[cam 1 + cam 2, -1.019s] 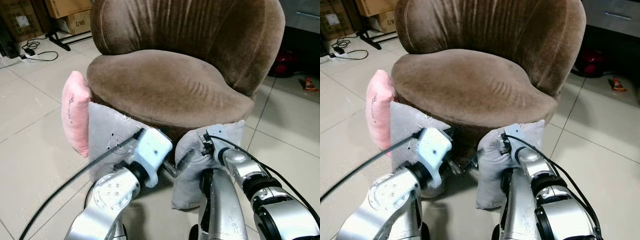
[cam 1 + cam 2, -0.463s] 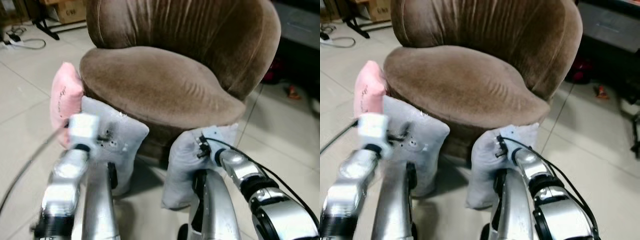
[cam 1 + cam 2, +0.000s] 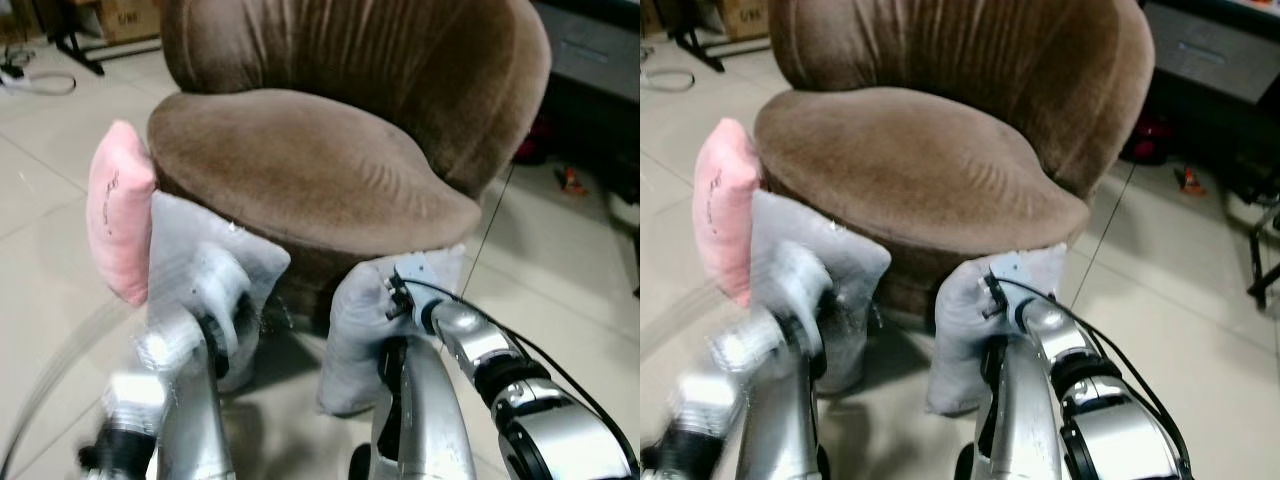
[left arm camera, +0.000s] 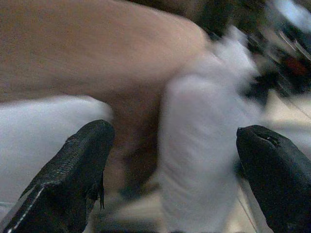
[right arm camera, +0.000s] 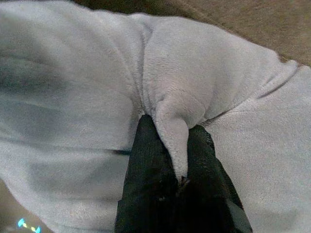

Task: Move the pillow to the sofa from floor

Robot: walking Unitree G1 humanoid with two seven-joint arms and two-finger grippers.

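Observation:
Two grey pillows lean on the floor against the front of the brown sofa chair (image 3: 310, 160), one at the left and one at the right. My right gripper (image 5: 174, 128) is shut on a pinched fold of the right grey pillow (image 5: 194, 87), where the right arm (image 3: 460, 345) reaches in. The left arm (image 3: 190, 345) is blurred in front of the left grey pillow. My left gripper (image 4: 175, 145) is open, its fingers (image 4: 77, 160) wide apart and pointing at the gap between the two grey pillows, holding nothing.
A pink pillow (image 3: 118, 210) stands squeezed between the chair's left side and the left grey pillow. Tiled floor (image 3: 560, 270) lies to both sides. Cardboard boxes and cables sit at the far left; a dark cabinet (image 3: 1220, 50) stands behind at the right.
The left arm has swung from the middle over to the left grey pillow and is blurred with motion. The right gripper has kept its hold on the right grey pillow. The camera has shifted slightly.

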